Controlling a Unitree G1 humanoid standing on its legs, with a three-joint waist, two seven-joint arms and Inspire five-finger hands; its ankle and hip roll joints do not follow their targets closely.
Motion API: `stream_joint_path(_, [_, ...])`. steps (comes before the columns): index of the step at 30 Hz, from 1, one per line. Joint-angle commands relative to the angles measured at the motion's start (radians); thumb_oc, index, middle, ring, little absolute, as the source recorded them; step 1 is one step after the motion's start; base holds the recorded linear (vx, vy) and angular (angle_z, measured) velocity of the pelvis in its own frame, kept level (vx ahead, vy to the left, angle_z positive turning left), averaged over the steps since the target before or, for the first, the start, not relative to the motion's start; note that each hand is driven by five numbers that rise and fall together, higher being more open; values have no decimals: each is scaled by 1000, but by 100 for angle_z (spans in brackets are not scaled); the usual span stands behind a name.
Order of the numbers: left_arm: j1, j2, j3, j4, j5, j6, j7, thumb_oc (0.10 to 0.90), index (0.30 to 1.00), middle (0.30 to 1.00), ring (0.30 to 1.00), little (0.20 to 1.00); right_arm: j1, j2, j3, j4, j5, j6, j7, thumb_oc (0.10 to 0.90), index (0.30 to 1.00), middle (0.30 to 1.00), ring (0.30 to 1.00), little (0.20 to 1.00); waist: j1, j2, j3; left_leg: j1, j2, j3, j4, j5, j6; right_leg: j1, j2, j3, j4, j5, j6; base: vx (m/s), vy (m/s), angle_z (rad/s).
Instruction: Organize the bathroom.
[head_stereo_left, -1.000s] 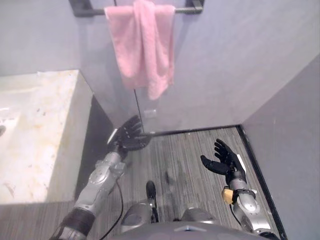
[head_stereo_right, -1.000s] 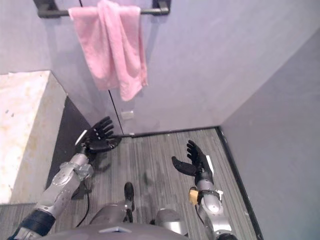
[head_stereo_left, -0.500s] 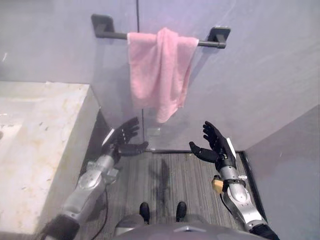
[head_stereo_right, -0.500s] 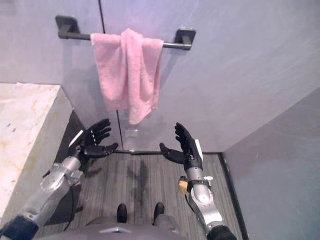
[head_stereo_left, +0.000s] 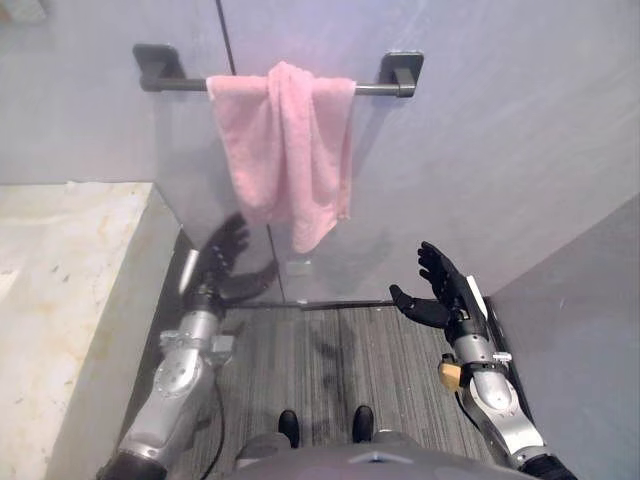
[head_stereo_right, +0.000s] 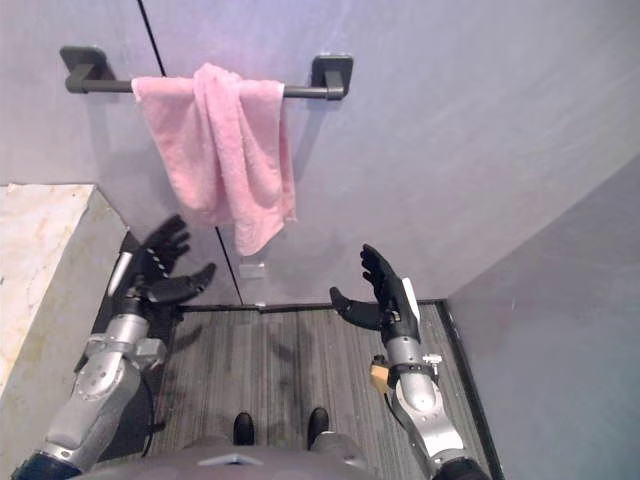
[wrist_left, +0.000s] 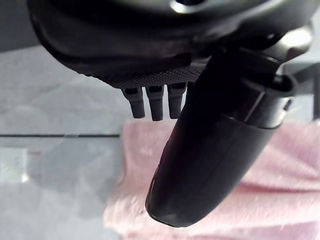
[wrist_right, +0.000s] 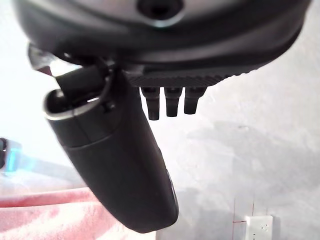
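Here we are facing the wall, and the pink towel (head_stereo_left: 288, 150) is the landmark: it hangs bunched over the dark towel bar (head_stereo_left: 385, 88), crowded toward the middle with one long corner trailing lower than the rest, which is probably why it needs tidying. Both hands are raised below it, palms turned inward. The left hand (head_stereo_left: 222, 262) sits below the towel's left edge, fingers spread and straight, holding nothing. The right hand (head_stereo_left: 437, 295) is below and well to the right of the towel, fingers likewise apart and empty. In the left wrist view the towel (wrist_left: 280, 190) lies right past the thumb, so that hand looks lined up to reach first. Left of the towel and lower, the pale marbled surface (head_stereo_left: 60, 290) stands against the wall
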Motion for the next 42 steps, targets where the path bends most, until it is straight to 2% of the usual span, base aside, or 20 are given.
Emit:
stream_joint_path(1, [-97, 35, 67, -126, 162, -207, 58, 800, 900, 900, 900, 900, -53, -16, -5, -89, -53, -69, 0, 800, 900, 900, 900, 900, 12, -22, -67, -29, 7, -13, -1, -46, -3, 36, -23, -1, 0, -53, 66, 14, -8, 16])
stream_joint_path(6, [-198, 49, 94, -134, 192, -175, 52, 800, 900, 900, 900, 900, -51, -13, 12, -78, -51, -44, 16, 800, 900, 900, 900, 900, -10, -15, -77, -22, 10, -2, -1, -48, -6, 35, -25, 12, 1, -50, 70, 37, 22, 7])
stream_joint_path(8, [-273, 64, 76, -96, 152, -112, 3, 800, 900, 900, 900, 900, -41, -18, 23, -84, -54, -28, 47, 800, 900, 900, 900, 900, -41, -6, -89, -12, 13, 19, -1, -53, -8, 33, -24, 31, 2, -51, 75, 73, 52, -1])
stream_joint_path(13, [-359, 103, 76, -21, 37, -44, -51, 800, 900, 900, 900, 900, -34, -29, 29, -80, -54, 1, 103, 800, 900, 900, 900, 900, -79, 9, -106, 6, 16, 48, -1, -61, -6, 32, -26, 56, 4, -53, 79, 78, 60, -11])
stream_joint_path(16, [-400, 124, 103, 43, 28, -22, -29, 800, 900, 900, 900, 900, -24, -31, 23, -74, -51, 17, 143, 800, 900, 900, 900, 900, -102, 18, -119, 18, 16, 62, -1, -65, -5, 32, -25, 76, 6, -55, 81, 93, 57, -22])
stream_joint_path(19, [-422, 132, 109, 92, 29, -7, -25, 800, 900, 900, 900, 900, -17, -35, 21, -79, -53, 27, 164, 800, 900, 900, 900, 900, -115, 22, -124, 24, 16, 74, -1, -69, -3, 30, -24, 86, 10, -58, 81, 62, 42, -24])
stream_joint_path(25, [-455, 154, 134, 219, 63, -38, 83, 800, 900, 900, 900, 900, -9, -44, 13, -71, -52, 20, 193, 800, 900, 900, 900, 900, -139, 28, -134, 39, 17, 97, -1, -77, 0, 29, -25, 100, 14, -62, 82, 47, 30, -12])
stream_joint_path(28, [-449, 146, 150, 225, 81, -52, 130, 800, 900, 900, 900, 900, -8, -40, 11, -60, -62, 20, 189, 800, 900, 900, 900, 900, -139, 29, -134, 43, 17, 99, -1, -81, 2, 30, -25, 102, 16, -64, 81, 28, 15, -9])
stream_joint_path(31, [-392, 96, 177, 133, 112, -32, 164, 800, 900, 900, 900, 900, 1, -26, 0, -63, -70, 33, 179, 800, 900, 900, 900, 900, -127, 25, -130, 44, 15, 87, -1, -82, 2, 31, -25, 99, 17, -65, 78, 12, 0, -4])
stream_joint_path(36, [-287, 9, 192, -26, 145, -21, 147, 800, 900, 900, 900, 900, 29, -11, -16, -67, -84, 32, 169, 800, 900, 900, 900, 900, -103, 12, -121, 46, 12, 67, -1, -89, 4, 41, -26, 86, 21, -72, 75, 9, -13, 5])
stream_joint_path(42, [-263, 12, 184, -87, 122, -41, 137, 800, 900, 900, 900, 900, 22, -5, 4, -62, -85, 36, 135, 800, 900, 900, 900, 900, -85, 5, -112, 49, 9, 57, -1, -93, 7, 47, -30, 74, 22, -73, 78, 5, -16, 6])
